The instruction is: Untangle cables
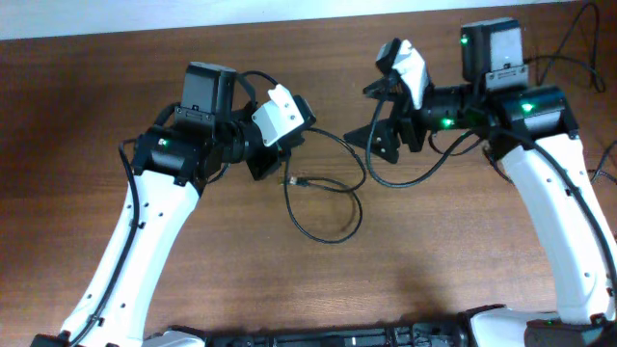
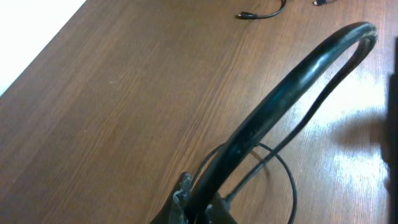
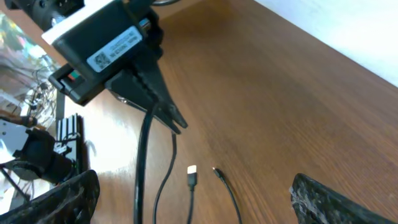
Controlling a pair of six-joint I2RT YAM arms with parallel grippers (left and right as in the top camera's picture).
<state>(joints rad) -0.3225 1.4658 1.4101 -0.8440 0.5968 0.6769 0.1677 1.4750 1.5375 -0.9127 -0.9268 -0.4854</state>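
Thin black cables point(image 1: 328, 238) lie looped on the wooden table between the arms, one plug point(image 1: 295, 180) near the left arm. My left gripper point(image 1: 264, 162) is shut on a black cable point(image 2: 292, 81), which arcs up out of the jaws in the left wrist view. A thinner cable point(image 2: 291, 180) curves behind it. In the right wrist view that cable point(image 3: 144, 162) hangs from the left gripper point(image 3: 177, 123). My right gripper point(image 1: 373, 111) is open, its fingers point(image 3: 329, 202) wide apart above a silver-tipped plug point(image 3: 192, 174) and a small plug point(image 3: 216, 170).
Another cable end point(image 2: 249, 15) lies far across the table in the left wrist view. The table's edge and equipment point(image 3: 37, 155) show at the left of the right wrist view. A thin black lead point(image 1: 424, 178) runs under the right arm.
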